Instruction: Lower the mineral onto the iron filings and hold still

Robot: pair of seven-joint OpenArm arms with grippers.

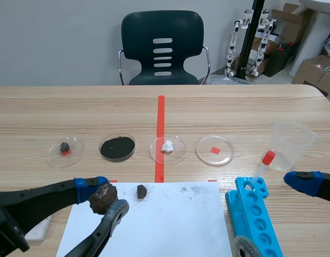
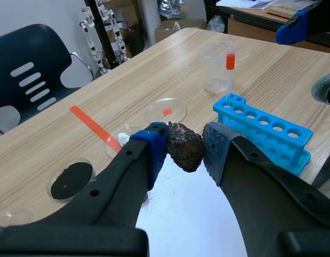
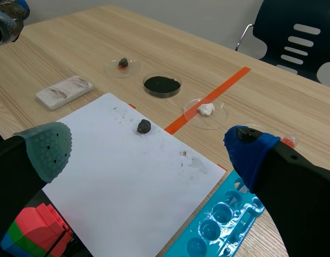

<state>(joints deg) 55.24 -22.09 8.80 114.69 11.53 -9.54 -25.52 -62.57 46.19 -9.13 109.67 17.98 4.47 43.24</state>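
Clamping mineral (image 2: 185, 147) in left tool (image 2: 184, 143), right tool (image 3: 147, 152) (empty) spread wide

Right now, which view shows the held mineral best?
Left wrist view: the mineral sits large in the left gripper, its rough dark surface clear. The scene view shows it small, beside a finger. The right wrist view barely catches it.

Dark lumpy mineral (image 2: 185, 145) between fingers (image 2: 217, 145)

On the wooden table (image 1: 234, 107) lie a white sheet (image 1: 170, 230), a dish of black filings (image 1: 131, 140) and a blue rack (image 1: 256, 215).
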